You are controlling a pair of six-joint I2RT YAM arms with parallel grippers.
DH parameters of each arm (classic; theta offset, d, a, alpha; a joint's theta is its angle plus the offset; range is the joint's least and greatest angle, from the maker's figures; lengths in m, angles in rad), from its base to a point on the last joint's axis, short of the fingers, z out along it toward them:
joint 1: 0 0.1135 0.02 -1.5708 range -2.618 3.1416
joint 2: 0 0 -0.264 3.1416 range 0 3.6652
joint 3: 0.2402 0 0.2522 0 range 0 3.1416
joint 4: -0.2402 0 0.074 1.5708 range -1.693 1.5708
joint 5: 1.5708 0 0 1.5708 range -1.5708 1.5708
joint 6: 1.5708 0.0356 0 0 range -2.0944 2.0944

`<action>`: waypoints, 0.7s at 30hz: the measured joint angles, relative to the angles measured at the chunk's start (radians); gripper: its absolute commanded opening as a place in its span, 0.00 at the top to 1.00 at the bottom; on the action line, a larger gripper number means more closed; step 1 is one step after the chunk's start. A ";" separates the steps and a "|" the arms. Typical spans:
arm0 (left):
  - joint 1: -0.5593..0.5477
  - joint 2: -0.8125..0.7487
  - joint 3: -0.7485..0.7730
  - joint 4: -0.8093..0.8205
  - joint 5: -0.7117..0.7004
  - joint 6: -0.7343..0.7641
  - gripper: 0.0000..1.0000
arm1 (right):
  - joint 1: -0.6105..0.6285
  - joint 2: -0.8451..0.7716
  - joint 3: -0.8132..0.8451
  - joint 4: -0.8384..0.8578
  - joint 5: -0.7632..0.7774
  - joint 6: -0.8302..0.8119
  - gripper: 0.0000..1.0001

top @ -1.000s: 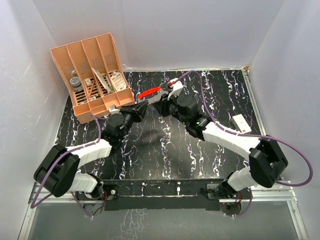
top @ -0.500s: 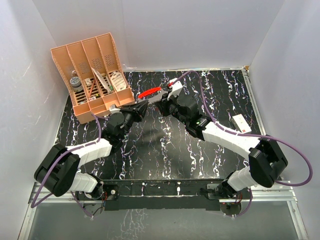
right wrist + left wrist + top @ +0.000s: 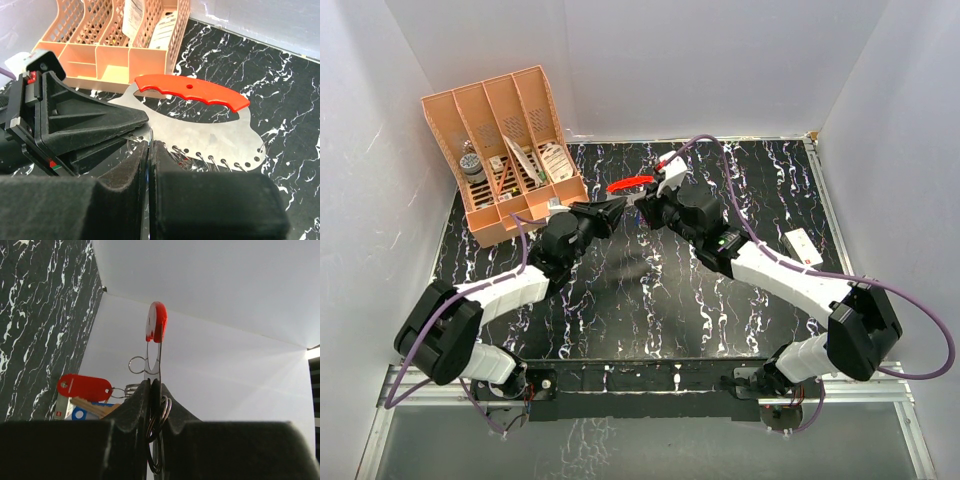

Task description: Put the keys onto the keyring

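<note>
The keyring (image 3: pixel 210 135) is a flat silvery plate with a red grip and wire rings along its holed edge. It is held above the table, and from above its red grip (image 3: pixel 630 183) shows. My left gripper (image 3: pixel 618 210) is shut on the plate, which stands edge-on in its own view (image 3: pixel 156 322), with rings caught at the jaws (image 3: pixel 152 385). My right gripper (image 3: pixel 150 145) meets it tip to tip (image 3: pixel 642 205), shut on a thin metal sliver at the plate's rim with a blue glint in the gap. I cannot tell key from ring. A red oval tag (image 3: pixel 84 387) and a blue piece (image 3: pixel 77 414) show beyond.
A peach desk organizer (image 3: pixel 505 150) with several slots stands at the back left, close behind the left gripper (image 3: pixel 115 50). A small white box (image 3: pixel 798 246) lies on the black marbled table (image 3: pixel 650 300) to the right. White walls enclose three sides.
The right gripper's jaws have closed. Both grippers and the plate have shifted slightly right and toward the back.
</note>
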 measured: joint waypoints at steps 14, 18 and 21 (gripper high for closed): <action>0.002 0.042 0.073 -0.058 0.049 0.070 1.00 | 0.000 0.023 0.097 -0.151 0.015 -0.096 1.00; 0.002 0.042 0.073 -0.062 0.050 0.073 1.00 | 0.000 0.024 0.101 -0.162 0.019 -0.106 1.00; 0.002 0.042 0.071 -0.060 0.047 0.071 1.00 | 0.000 0.024 0.101 -0.162 0.019 -0.105 1.00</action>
